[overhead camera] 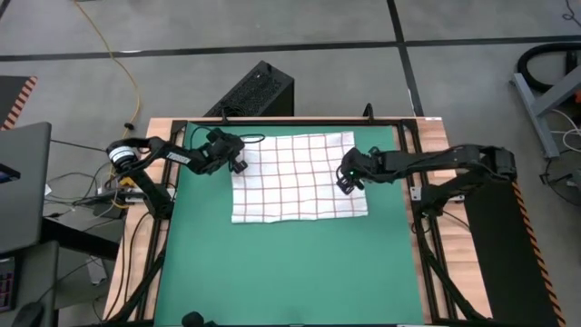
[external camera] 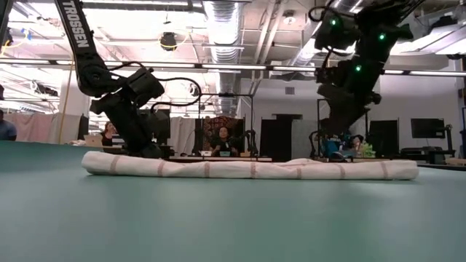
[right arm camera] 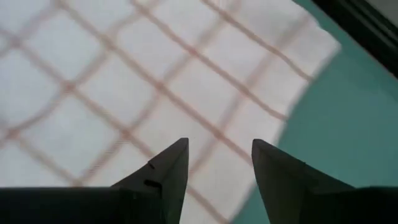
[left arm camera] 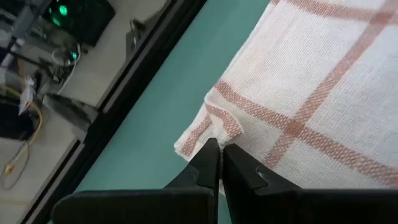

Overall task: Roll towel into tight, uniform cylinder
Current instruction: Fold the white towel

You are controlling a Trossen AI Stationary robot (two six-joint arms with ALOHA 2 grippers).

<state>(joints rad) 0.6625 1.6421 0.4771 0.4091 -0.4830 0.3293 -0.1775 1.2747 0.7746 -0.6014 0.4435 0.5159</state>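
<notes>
The white towel (overhead camera: 300, 177) with thin red checks lies spread flat on the green mat (overhead camera: 290, 272); in the low view it is a low flat strip (external camera: 251, 169). My left gripper (overhead camera: 238, 164) is at the towel's left edge, in its far half, shut on the cloth (left arm camera: 219, 144). My right gripper (overhead camera: 348, 178) is open just above the towel's right edge; in the right wrist view (right arm camera: 217, 155) its fingers stand over the checked cloth near a corner (right arm camera: 317, 37). No roll shows. My left gripper pinches the towel's left edge (left arm camera: 217, 127) between its two fingertips. The fingers come slanting down from the table's left side. The cloth is puckered into a small fold at the fingertips, and the rest of the towel lies flat on the mat.
A black frame (overhead camera: 172, 154) edges the mat on the wooden table. A black box (overhead camera: 254, 91) and cables lie on the floor beyond the far edge. Bare green mat lies toward the near edge. People sit in the room behind (external camera: 222, 138).
</notes>
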